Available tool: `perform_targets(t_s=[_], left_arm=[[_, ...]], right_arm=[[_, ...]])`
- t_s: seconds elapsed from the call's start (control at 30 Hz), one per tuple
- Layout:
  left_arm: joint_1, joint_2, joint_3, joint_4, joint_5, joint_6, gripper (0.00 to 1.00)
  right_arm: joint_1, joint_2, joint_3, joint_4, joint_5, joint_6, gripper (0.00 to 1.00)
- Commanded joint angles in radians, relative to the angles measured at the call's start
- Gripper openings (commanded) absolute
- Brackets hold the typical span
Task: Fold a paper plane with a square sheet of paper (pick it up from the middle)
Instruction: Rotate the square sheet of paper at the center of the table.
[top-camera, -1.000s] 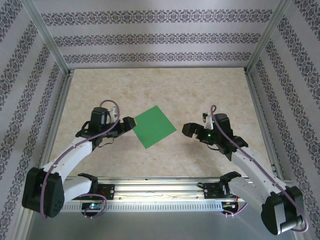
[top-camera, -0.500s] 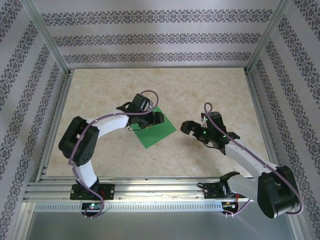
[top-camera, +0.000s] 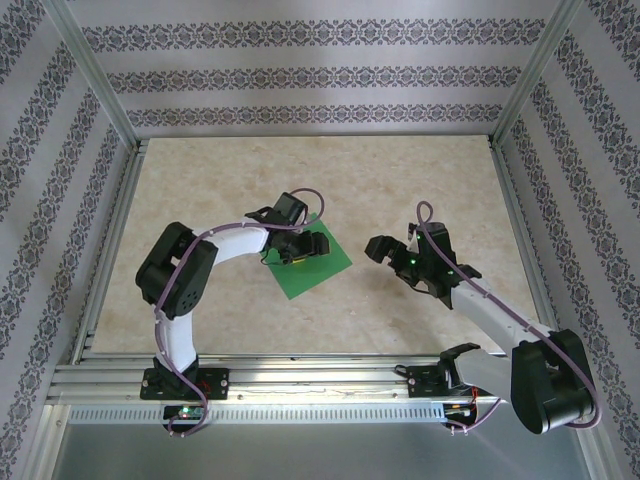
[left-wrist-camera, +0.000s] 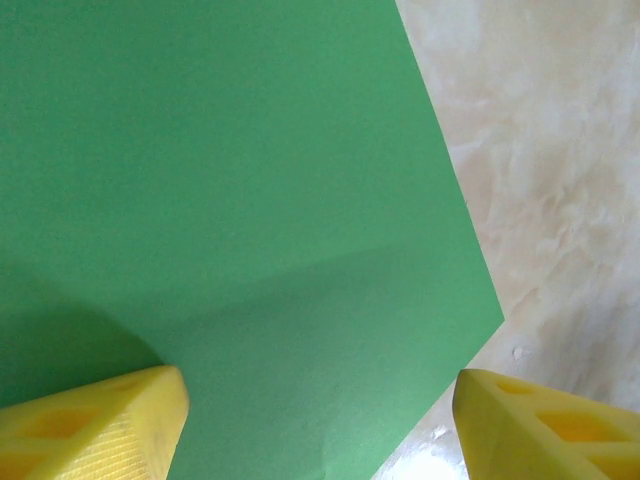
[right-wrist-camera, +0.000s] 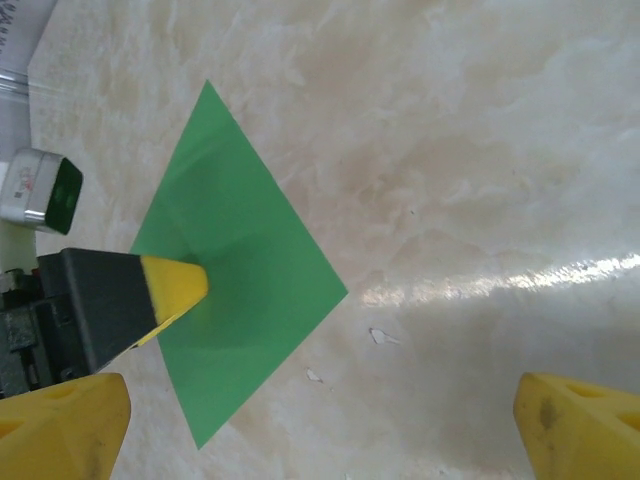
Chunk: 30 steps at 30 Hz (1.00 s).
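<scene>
Since a second ago we see the left arm (top-camera: 230, 239) curled inward, left jaws released low over the bright green square paper sheet (top-camera: 322, 270) flat on the bench (top-camera: 420, 180); right jaws gape nearby.

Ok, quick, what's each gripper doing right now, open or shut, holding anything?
Left gripper: jaws open over the square sheet of paper, not gripping it.
Right gripper: jaws open, empty.
</scene>
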Motion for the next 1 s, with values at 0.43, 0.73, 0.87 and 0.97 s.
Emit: perform_targets(t_s=[0.43, 0.73, 0.87, 0.97], left_arm=[[-0.012, -0.267, -0.136, -0.265, -0.113, 0.317, 0.76], [0.042, -0.221, -0.095, -0.184, -0.238, 0.076, 0.78], [0.042, -0.12, -0.041, -0.17, -0.197, 0.049, 0.78], [0.042, -0.075, -0.012, -0.174, -0.199, 0.055, 0.78]], right_arm=[[0.043, -0.009, 0.015, -0.067, -0.029, -0.052, 0.98], [0.103, 0.094, 0.11, -0.096, -0.041, -0.103, 0.98], [0.103, 0.121, 0.116, -0.088, -0.04, -0.107, 0.98], [0.103, 0.135, 0.119, -0.085, -0.05, -0.111, 0.98]])
